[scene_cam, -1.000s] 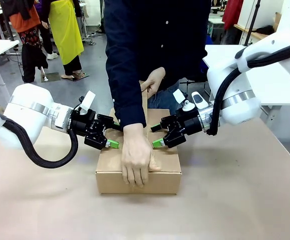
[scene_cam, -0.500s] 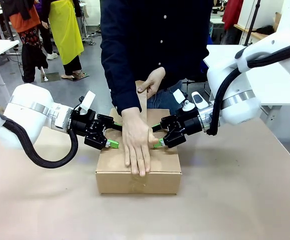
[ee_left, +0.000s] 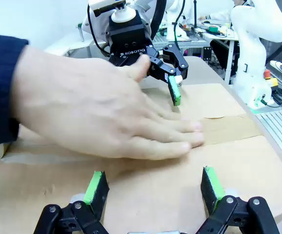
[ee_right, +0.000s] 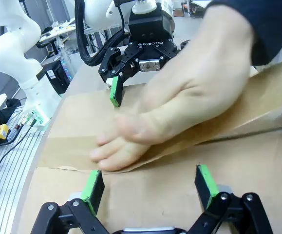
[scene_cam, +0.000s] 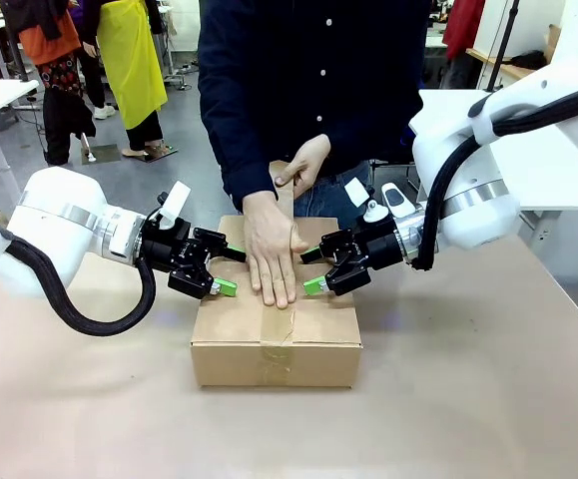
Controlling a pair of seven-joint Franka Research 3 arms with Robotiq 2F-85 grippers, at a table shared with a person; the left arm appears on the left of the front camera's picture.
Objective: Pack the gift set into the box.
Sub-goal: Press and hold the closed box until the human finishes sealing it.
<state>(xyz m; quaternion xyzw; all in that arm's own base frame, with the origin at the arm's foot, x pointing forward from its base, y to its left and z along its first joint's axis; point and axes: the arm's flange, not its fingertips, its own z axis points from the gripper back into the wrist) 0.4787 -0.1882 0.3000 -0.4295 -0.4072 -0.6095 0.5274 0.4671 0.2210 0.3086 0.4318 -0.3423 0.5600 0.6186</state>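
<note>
While the box sits closed in the middle of the table, the person's hand lies flat on its taped top. The left gripper and the right gripper rest on the lid on either side, both with jaws spread wide and holding nothing.

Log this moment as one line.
box closed, taped | person's hand pressing tape | left tool open on top | right tool open on top

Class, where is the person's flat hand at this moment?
In the front view, the person's hand lies flat on the closed box, over its taped seam, between the left gripper and right gripper.
</note>
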